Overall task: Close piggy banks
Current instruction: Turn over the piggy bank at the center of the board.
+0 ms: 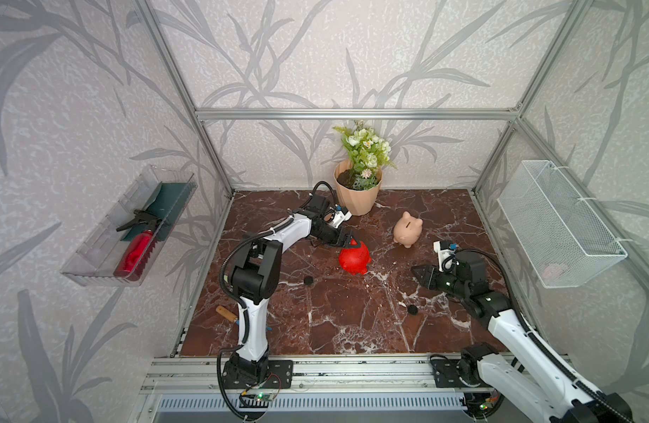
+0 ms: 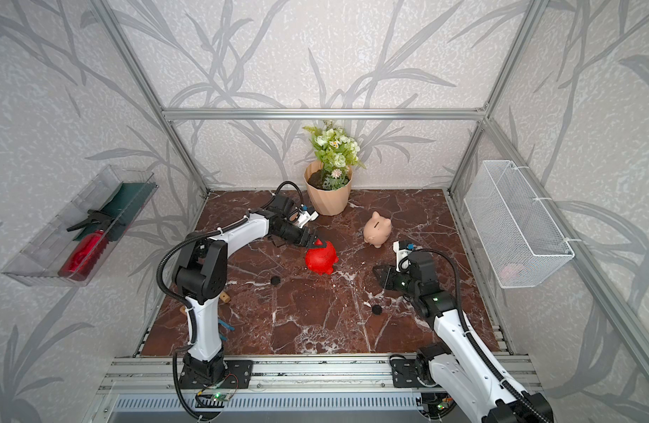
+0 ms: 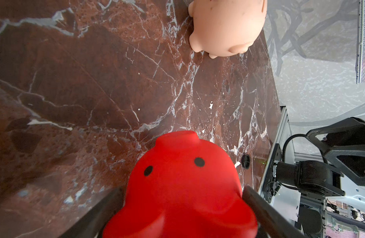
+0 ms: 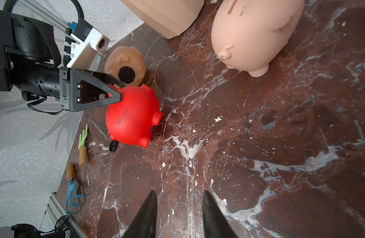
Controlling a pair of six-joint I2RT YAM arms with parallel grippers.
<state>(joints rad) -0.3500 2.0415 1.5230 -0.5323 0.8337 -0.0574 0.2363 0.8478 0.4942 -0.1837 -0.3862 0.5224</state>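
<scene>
The red piggy bank [image 1: 354, 258] [image 4: 132, 117] is held up off the marble table. My left gripper [image 1: 352, 242] [image 3: 181, 190] is closed on it, one finger on each side. A peach-tan piggy bank [image 1: 407, 229] [image 4: 255, 35] stands upright to the right of it. Another tan piggy bank [image 4: 126, 63] lies behind the left gripper with a black plug in its belly hole. My right gripper [image 1: 420, 273] [image 4: 179, 195] hovers open and empty to the right of the red one. Two loose black plugs [image 1: 308, 281] [image 1: 411, 309] lie on the table.
A ribbed peach flowerpot [image 1: 358, 190] with flowers stands at the back. Small garden tools [image 4: 82, 148] lie along the table's left edge. A wire basket [image 1: 557, 223] hangs on the right wall, a clear tray [image 1: 128, 227] on the left wall.
</scene>
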